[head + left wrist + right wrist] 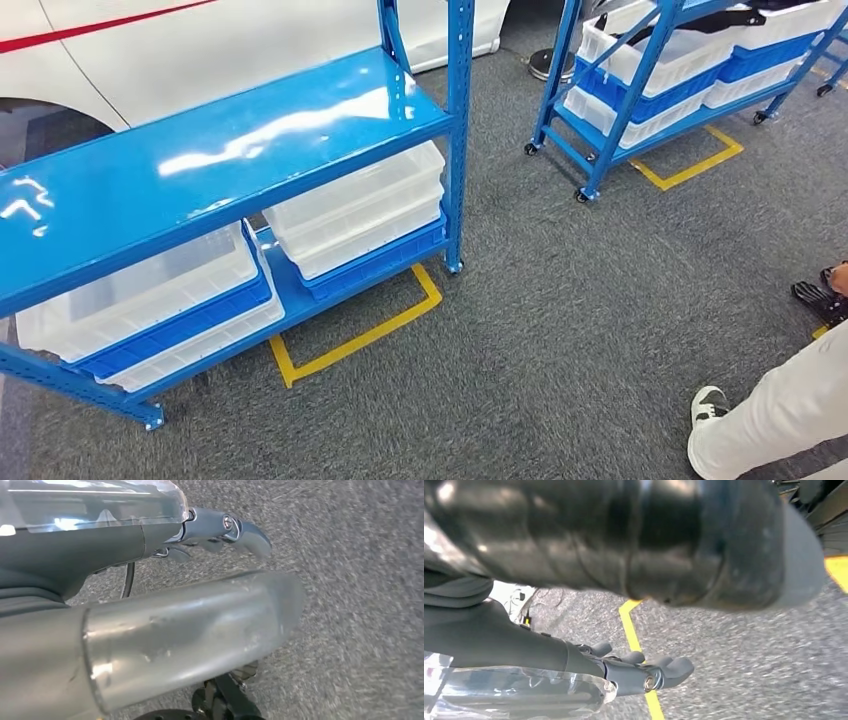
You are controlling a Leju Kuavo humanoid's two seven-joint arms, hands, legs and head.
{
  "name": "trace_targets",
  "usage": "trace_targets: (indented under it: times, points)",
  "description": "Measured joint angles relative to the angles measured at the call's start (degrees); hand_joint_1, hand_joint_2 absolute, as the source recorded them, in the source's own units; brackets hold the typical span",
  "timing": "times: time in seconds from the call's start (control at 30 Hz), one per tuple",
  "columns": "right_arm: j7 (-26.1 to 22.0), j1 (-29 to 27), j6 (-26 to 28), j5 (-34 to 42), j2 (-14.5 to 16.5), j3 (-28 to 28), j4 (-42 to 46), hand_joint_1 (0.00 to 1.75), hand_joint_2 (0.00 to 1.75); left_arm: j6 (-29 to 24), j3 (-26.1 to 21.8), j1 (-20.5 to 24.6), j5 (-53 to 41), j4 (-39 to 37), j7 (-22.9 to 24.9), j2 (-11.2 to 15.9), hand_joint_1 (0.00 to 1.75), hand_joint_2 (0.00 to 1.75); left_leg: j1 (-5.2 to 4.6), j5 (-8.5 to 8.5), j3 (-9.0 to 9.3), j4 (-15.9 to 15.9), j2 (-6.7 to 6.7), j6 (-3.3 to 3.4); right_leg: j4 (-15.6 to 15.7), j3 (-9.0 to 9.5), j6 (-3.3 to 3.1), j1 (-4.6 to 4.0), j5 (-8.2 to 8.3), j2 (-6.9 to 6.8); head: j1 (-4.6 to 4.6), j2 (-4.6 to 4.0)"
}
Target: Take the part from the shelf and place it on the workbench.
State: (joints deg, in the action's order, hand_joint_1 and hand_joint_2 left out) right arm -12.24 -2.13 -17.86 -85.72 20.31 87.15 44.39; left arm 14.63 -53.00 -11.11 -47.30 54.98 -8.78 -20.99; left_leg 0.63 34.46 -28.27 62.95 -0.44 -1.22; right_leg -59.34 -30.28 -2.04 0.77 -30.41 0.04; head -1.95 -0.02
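Part is in neither hand. The left hand [165, 545] and right hand [624, 667] both hang down over the grey carpet [560, 330], fingers loose and apart, holding nothing. That fits going to fetch, or having put it down. A blue shelf [200, 150] stands at 9 o'clock with white bins [360, 205] under it. I cannot tell where the part is; it may be in a bin.
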Motion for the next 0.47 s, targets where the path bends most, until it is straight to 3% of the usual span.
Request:
trace_targets:
  times: [0.07,0.1,0.13,0.17,0.2,0.27,0.3,0.37,0.47]
  points:
    - [0.0,0.1,-0.3,0.0,0.0,0.0,0.0,0.0,0.0,0.0,0.1,-0.1,0.0,0.0,0.0,0.0,0.0,0.0,0.0,1.77,-5.76,8.3,0.14,-0.14,0.5,1.46,-0.32,-0.2,-0.91,-0.16,-0.03,-0.01]
    - [0.0,0.1,-0.4,0.0,0.0,0.0,0.0,0.0,0.0,0.0,0.2,-0.3,0.0,0.0,0.0,0.0,0.0,0.0,0.0,1.48,-8.31,11.0,0.14,-0.06,0.7,2.28,-0.38,-0.32,-1.46,-0.15,-0.03,-0.01]
    - [0.0,0.1,-0.5,0.0,0.0,0.0,-0.1,0.0,0.0,0.0,0.2,-0.5,0.0,0.0,0.0,0.0,0.0,0.0,-0.04,0.01,-9.93,11.6,0.13,0.16,0.9,3.22,-0.41,-0.45,-2.03,-0.14,-0.02,0.0]
    - [0.0,0.0,-0.5,0.0,0.0,0.0,-0.1,0.0,0.0,0.0,0.2,-0.6,0.0,0.0,0.1,0.0,0.0,0.0,-0.18,-2.57,-10.44,10.0,0.13,0.55,1.1,4.29,-0.4,-0.57,-2.67,-0.1,-0.02,0.0]
    - [0.1,0.0,-0.5,-0.1,0.0,0.0,-0.1,0.0,0.0,0.0,0.3,-0.7,0.1,0.1,0.1,0.0,0.0,0.0,-0.43,-5.94,-10.16,6.6,0.12,1.13,1.2,5.48,-0.37,-0.7,-3.39,-0.07,-0.02,0.01]
    - [-0.1,0.1,-0.4,-0.3,0.1,0.0,-0.3,0.0,0.0,0.0,0.5,-1.0,0.5,0.3,0.1,0.1,0.0,0.0,-1.15,-10.35,-8.98,1.5,0.17,2.46,1.3,7.15,-0.07,-0.8,-4.78,0.0,0.22,0.01]
    - [-0.2,0.2,-0.3,-0.6,0.1,0.0,-0.3,0.0,0.0,-0.1,0.6,-1.1,0.7,0.4,0.1,0.2,0.0,0.0,-1.51,-11.06,-8.54,0.1,0.2,2.98,1.4,7.51,0.22,-0.67,-5.29,0.0,0.35,0.0]
    - [-0.6,0.4,-0.2,-1.4,0.1,-0.1,-0.5,0.0,0.0,-0.2,0.9,-1.2,1.0,0.8,0.1,0.2,0.0,0.0,-2.1,-10.36,-7.99,-0.6,0.19,3.57,1.8,7.74,0.94,-0.31,-5.77,-0.15,0.44,0.0]
    - [-1.0,0.7,-0.1,-2.4,0.1,-0.1,-0.6,0.0,0.0,-0.3,1.4,-1.3,1.3,1.4,0.2,0.3,0.0,0.0,-1.63,-9.29,-5.82,-4.0,-0.2,3.99,1.9,8.47,1.5,-0.2,-6.7,-0.73,0.46,0.01]
